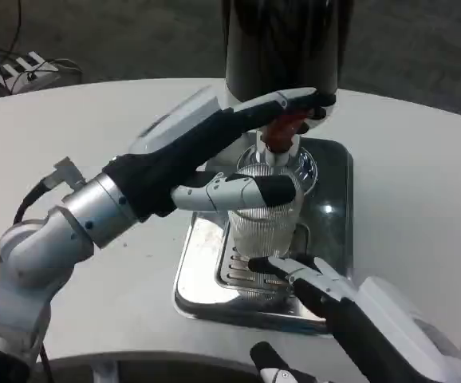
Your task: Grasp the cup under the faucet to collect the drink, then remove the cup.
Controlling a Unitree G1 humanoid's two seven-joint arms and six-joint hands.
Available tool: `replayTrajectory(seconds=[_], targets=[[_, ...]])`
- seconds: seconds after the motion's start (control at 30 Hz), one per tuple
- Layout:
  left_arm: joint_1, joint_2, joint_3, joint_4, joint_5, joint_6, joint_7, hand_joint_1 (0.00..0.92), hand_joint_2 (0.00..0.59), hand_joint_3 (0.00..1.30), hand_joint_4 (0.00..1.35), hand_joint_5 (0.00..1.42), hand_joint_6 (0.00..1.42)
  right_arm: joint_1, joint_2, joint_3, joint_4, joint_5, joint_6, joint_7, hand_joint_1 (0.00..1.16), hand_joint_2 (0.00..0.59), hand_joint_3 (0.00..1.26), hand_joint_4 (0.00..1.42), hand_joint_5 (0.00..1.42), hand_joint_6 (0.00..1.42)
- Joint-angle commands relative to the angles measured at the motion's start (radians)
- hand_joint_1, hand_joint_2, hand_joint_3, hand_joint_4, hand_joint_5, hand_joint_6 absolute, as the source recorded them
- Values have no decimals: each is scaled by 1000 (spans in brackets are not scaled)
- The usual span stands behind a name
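Observation:
A clear ribbed cup [266, 219] stands upright on the steel drip tray [330, 171], right under the red faucet lever [282, 132] of the black dispenser [282, 40]. My left hand [206, 152] reaches in from the left. Its long fingers [294, 102] lie over the top of the lever, and its thumb crosses in front of the cup's upper part. My right hand [334, 299] comes from the lower right with its fingers apart. One fingertip [274, 266] sits at the cup's lower front, and the thumb is well below the tray's edge. It holds nothing.
The tray's slotted grate [234, 267] lies under the cup. The round white table [422, 183] stretches to both sides. Cables and a power strip [19, 68] lie on the floor at the far left.

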Motion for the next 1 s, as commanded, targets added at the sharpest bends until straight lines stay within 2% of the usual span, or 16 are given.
replayTrajectory(seconds=[0.03, 0.67, 0.87, 1.0], targets=[[23, 25, -32, 10, 48, -24, -10, 0, 48, 188, 195, 259, 157, 1, -4, -3, 5, 7, 5, 4, 593, 478, 155, 94, 0, 18], [39, 54, -50, 23, 108, -49, 39, 0, 48, 179, 194, 258, 123, 0, 10, -12, 18, 13, 6, -20, 587, 474, 155, 106, 0, 28], [42, 63, -57, 11, 120, -55, 52, 0, 49, 179, 187, 258, 122, -1, 38, -24, 47, 33, 14, -58, 601, 479, 142, 106, 1, 44], [45, 72, -64, 11, 132, -58, 66, 0, 49, 179, 186, 258, 122, 7, 74, -33, 69, 76, 8, -113, 665, 467, 124, 106, 22, 85]])
